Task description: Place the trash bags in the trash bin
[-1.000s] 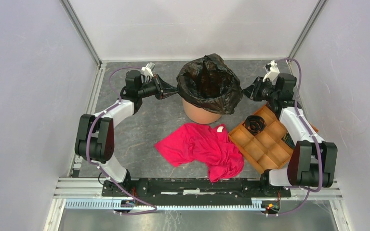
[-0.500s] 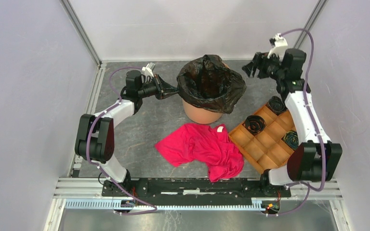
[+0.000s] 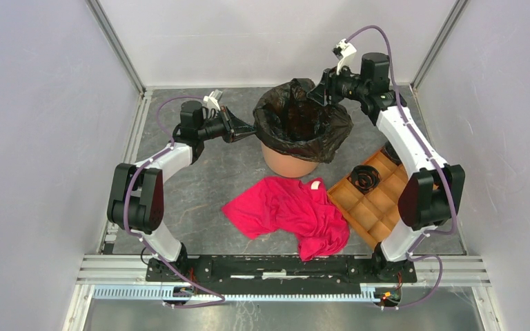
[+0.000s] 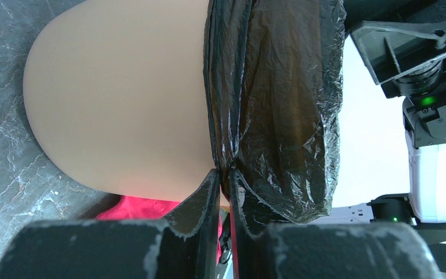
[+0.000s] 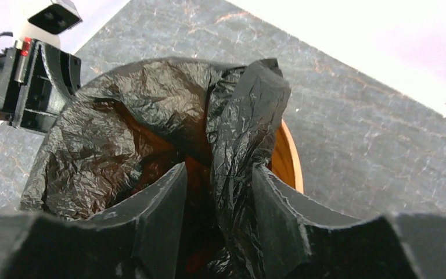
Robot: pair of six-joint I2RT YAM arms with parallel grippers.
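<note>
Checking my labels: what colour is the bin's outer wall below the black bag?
Pale orange. The trash bin shows best in the left wrist view.

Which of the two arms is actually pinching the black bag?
The left arm: the left end effector is shut on the trash bag beside the trash bin. The right end effector is open, straddling a raised fold.
</note>
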